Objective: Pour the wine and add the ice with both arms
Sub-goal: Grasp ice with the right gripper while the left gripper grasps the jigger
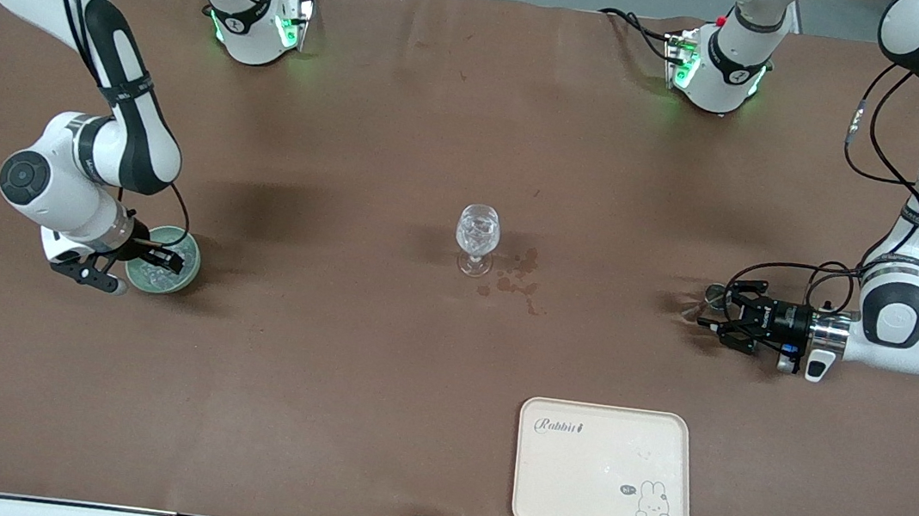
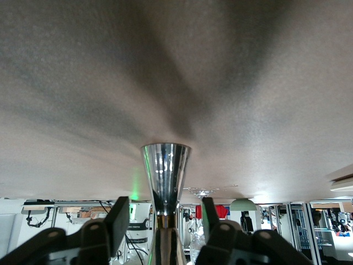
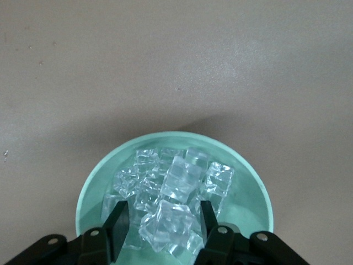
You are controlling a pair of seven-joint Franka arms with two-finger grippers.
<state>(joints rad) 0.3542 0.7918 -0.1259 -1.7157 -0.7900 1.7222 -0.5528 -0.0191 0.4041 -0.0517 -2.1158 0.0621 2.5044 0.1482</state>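
Over the pale green bowl at the right arm's end, the right gripper is straddling one ice cube, fingers part-open. At the left arm's end, the left gripper is flanking a metal jigger, jaws apart. The wine glass is standing mid-table between them.

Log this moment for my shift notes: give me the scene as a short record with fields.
right gripper: in the pale green bowl, fingers astride an ice cube
left gripper: low at the left arm's end of the table, fingers either side of a shiny metal cup
stemmed glass: upright mid-table, empty
stains: beside the glass
tray: nearer the front camera than the glass
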